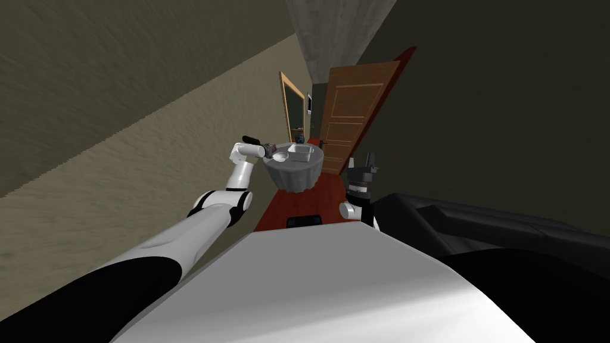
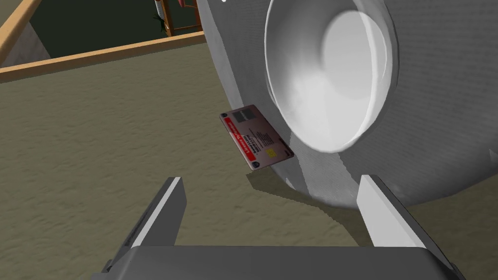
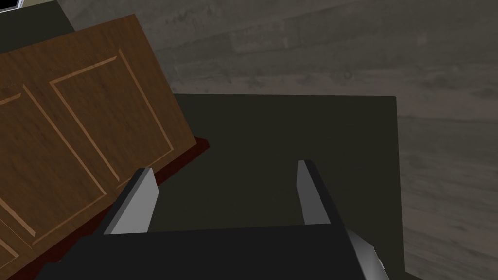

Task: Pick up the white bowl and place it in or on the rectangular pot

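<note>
Round grey desk [image 1: 295, 172] far ahead. Left gripper [image 2: 271, 179] at its left edge near the bowl, fingers apart, empty. Right gripper [image 3: 224, 166] raised by the door [image 1: 351, 119], fingers apart. Rectangular pot [image 1: 302, 152] on desk, white bowl [image 2: 330, 73] just left of it. Card [image 2: 256, 136] at desk edge near bowl.

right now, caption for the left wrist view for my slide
Open left gripper faces the white bowl on a round grey table, a card at the table's edge

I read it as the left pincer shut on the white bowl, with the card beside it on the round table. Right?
No: the left pincer is open, the white bowl ahead of its fingers, ungripped, as the left wrist view shows. The card does lie beside the bowl on the round table.
</note>
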Motion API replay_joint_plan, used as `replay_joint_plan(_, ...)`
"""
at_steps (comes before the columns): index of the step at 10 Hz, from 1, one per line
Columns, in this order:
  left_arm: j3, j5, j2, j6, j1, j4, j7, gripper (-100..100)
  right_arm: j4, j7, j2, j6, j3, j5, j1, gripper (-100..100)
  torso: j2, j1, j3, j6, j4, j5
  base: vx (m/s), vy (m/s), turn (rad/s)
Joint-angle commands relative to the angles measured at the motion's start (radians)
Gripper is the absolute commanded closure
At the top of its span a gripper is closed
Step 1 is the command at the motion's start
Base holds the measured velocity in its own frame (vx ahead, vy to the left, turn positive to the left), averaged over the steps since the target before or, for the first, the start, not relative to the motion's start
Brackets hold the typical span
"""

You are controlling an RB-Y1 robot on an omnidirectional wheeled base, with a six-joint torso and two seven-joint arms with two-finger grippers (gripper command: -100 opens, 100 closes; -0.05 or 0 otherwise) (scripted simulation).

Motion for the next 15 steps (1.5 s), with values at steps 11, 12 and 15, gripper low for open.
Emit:
replay_joint_plan(11, 0.065, -0.01, -0.002, 0.25, -0.07, 0.223, -0.037, -100, 0.0, 0.0, 0.0, 0.0, 0.0, 0.0, 0.0, 0, -0.005, -0.002, -0.003, 0.0, -0.001, 0.0, 0.081, -0.099, 0.071)
replay_joint_plan(12, 0.069, -0.012, -0.004, 0.265, -0.068, 0.239, -0.04, -100, 0.0, 0.0, 0.0, 0.0, 0.0, 0.0, 0.0, 0, -0.006, -0.001, -0.004, 0.0, -0.002, 0.0, 0.113, -0.104, 0.04)
replay_joint_plan(15, 0.071, -0.01, -0.003, 0.267, -0.066, 0.249, -0.045, 0, 0.0, 0.0, 0.0, 0.0, 0.0, 0.0, 0.0, 0, -0.001, 0.004, -0.001, 0.0, -0.001, 0.001, 0.045, -0.038, 0.016)
